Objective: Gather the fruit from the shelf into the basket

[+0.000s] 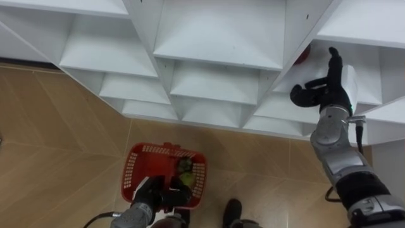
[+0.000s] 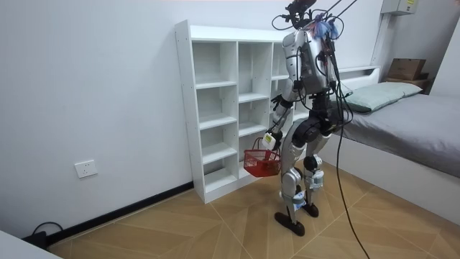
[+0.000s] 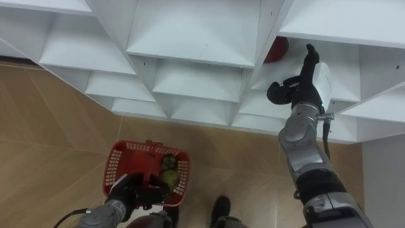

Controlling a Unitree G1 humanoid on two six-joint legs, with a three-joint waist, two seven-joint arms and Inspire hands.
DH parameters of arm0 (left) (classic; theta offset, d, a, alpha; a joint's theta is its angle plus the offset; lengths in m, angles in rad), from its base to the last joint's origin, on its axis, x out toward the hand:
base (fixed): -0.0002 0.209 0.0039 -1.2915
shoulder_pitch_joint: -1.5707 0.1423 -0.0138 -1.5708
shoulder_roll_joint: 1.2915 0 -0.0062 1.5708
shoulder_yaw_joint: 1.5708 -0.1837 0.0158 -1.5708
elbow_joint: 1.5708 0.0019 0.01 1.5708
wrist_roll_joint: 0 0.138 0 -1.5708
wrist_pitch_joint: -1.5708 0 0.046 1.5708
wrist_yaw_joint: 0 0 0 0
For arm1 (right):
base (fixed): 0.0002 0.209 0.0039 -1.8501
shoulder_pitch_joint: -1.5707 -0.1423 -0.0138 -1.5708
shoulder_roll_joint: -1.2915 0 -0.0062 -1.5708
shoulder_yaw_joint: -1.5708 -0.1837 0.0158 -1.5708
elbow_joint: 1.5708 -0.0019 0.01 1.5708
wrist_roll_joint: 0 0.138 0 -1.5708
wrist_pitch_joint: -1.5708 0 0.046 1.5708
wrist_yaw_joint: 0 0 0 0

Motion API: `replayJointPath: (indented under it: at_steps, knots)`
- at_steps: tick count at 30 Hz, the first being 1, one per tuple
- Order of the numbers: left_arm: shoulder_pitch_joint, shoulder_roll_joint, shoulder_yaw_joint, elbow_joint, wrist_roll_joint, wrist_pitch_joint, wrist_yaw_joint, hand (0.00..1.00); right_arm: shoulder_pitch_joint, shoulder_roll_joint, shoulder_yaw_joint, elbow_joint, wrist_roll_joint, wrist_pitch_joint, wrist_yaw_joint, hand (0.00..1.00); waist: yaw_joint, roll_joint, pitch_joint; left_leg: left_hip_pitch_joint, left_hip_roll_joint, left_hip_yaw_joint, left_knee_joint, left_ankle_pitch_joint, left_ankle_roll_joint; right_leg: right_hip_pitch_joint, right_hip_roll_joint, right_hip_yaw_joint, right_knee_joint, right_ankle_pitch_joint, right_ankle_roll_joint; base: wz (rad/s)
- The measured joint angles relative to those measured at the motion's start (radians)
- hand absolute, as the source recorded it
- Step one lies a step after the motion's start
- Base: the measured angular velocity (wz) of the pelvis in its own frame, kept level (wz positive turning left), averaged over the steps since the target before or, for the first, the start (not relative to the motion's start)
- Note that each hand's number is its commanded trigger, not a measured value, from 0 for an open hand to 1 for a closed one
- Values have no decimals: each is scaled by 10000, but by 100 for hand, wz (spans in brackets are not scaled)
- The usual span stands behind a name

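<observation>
A white shelf [image 1: 215, 38] of open compartments, split by upright dividers and flat boards, fills the upper part of both eye views. At the upper right of the frame a red fruit [image 3: 276, 49] lies on a board in the right-hand column, far back and close against the divider on its left. Below the shelf, a floor [image 1: 57, 126] of brown wood laid in a herringbone pattern takes up the lower left. In the room view the shelf stands on this floor at centre, its back to a white wall [image 2: 86, 86]. At the right edge a bed [image 2: 410, 137] with a grey cover carries a pale green pillow [image 2: 377, 93].
</observation>
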Motion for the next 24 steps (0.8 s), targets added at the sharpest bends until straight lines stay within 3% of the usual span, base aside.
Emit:
replayJointPath:
  at_steps: [6, 24]
  knots:
    - [-13, -8, -22, 127, -24, -129, 3, 100, 0, 1, 15, -301, 27, -2, -3, 0, -1, -100, 41, 7, -8, -17, 0, 0, 0, -1, -10, -9, 16, -1, 1, 0]
    - [337, -43, -53, 74, -407, -119, -12, 100, -1, 3, 34, -954, 74, 0, -654, 0, -173, -153, 54, 5, -190, -26, 95, 94, 152, 49, -382, -331, 368, -187, 97, 7]
